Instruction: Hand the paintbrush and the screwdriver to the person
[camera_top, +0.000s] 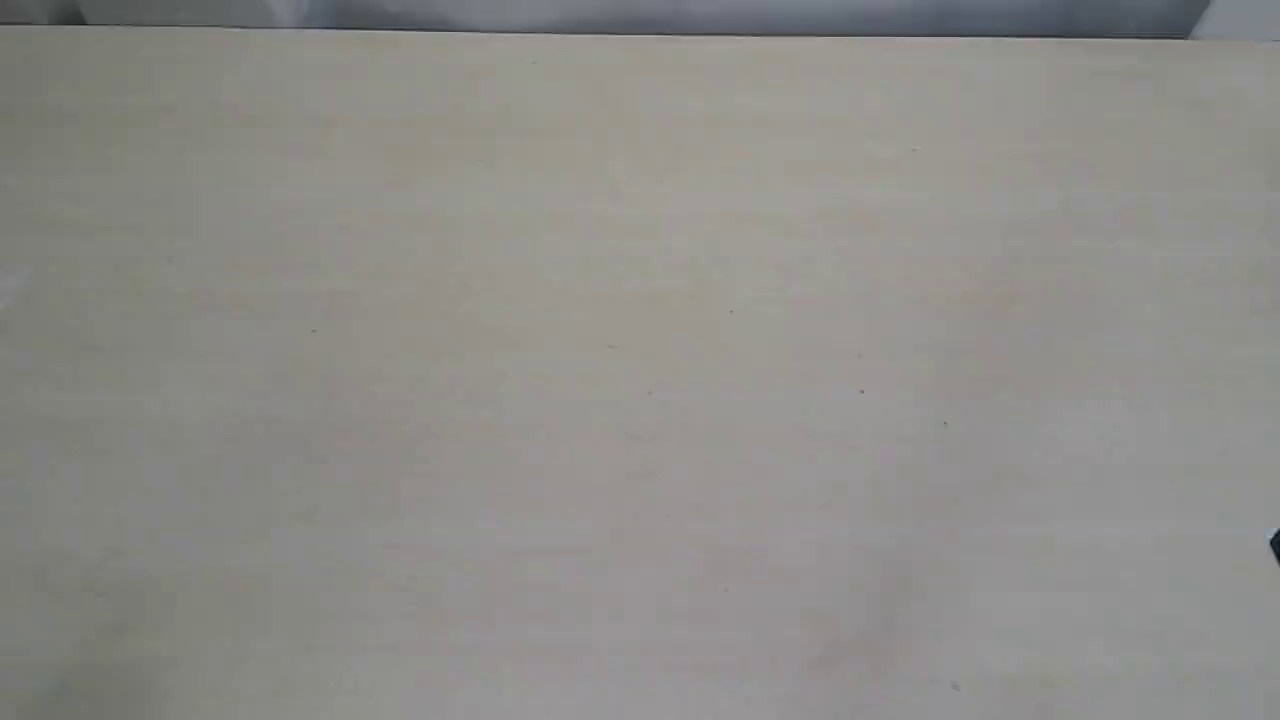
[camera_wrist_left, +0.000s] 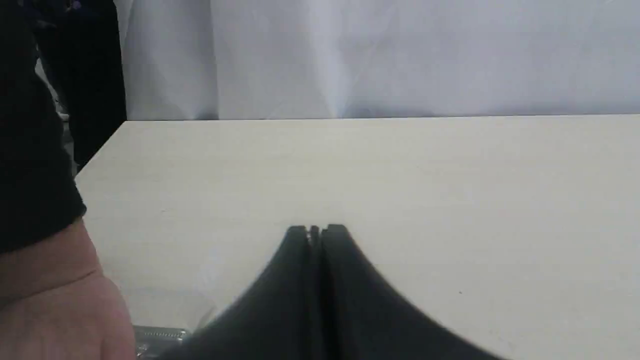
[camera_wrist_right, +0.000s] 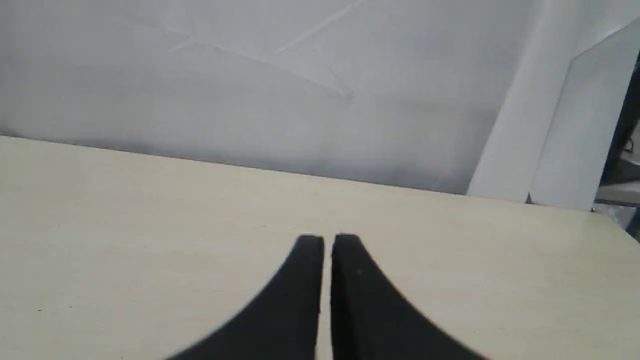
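In the left wrist view the person's bare hand (camera_wrist_left: 55, 305), with a dark sleeve cuff (camera_wrist_left: 30, 165) above it, fills one side of the picture close to my left gripper (camera_wrist_left: 315, 231). A silver ribbed strip, the paintbrush's ferrule (camera_wrist_left: 160, 336), shows beside that hand; the pale bristles show just beyond it, and the handle is hidden by the hand and my fingers. My left gripper is shut, its black fingers pressed together. My right gripper (camera_wrist_right: 327, 240) hovers over the bare table, shut but for a hairline slit, with nothing in it. The screwdriver is out of view.
The pale wooden table (camera_top: 640, 380) spans the exterior view, with a white backdrop (camera_wrist_right: 250, 75) behind its far edge. A small black bit (camera_top: 1274, 547) pokes in at the exterior view's right edge. Dark equipment (camera_wrist_left: 90, 75) stands beyond the table's corner.
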